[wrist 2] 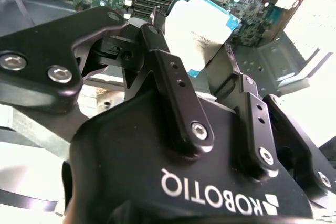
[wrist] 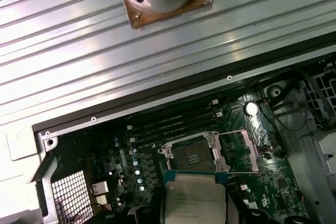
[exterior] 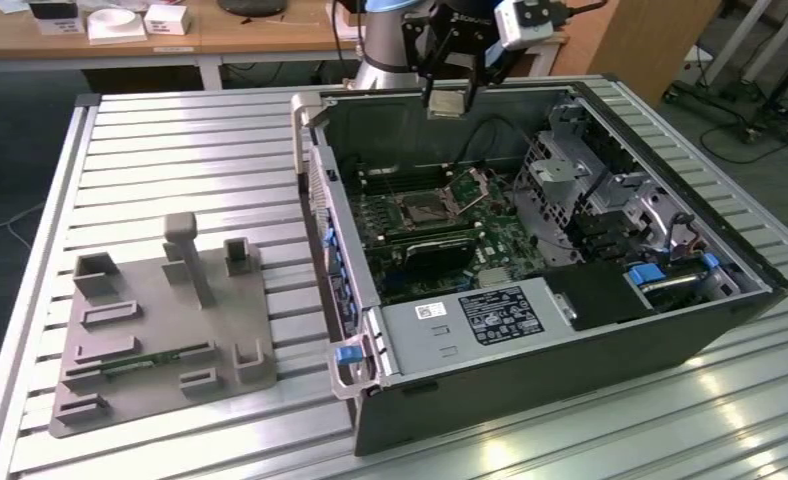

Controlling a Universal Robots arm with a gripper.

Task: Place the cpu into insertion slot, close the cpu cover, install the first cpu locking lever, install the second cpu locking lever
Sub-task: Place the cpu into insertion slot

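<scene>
Two fingers [wrist 2: 170,77] are clamping the cpu [wrist 2: 202,27] by its edges. In the exterior view it's hanging over the open computer case [exterior: 541,380], roughly 12 o'clock from the insertion slot [exterior: 424,210], well clear of it — cpu cover [exterior: 478,183] is standing open.

Gripper [exterior: 454,92] carrying cpu [exterior: 448,104], hanging over case far wall [exterior: 381,125], open air surrounding it. Insertion slot [wrist: 193,155] lying uncovered, room above it staying unobstructed. Cpu cover [wrist: 239,150] standing swung open just beside slot, narrowing drive cage [exterior: 574,170] side. Memory slots [wrist: 173,121] lying low alongside. Black cable [exterior: 498,128] looping over board near cage.
</scene>
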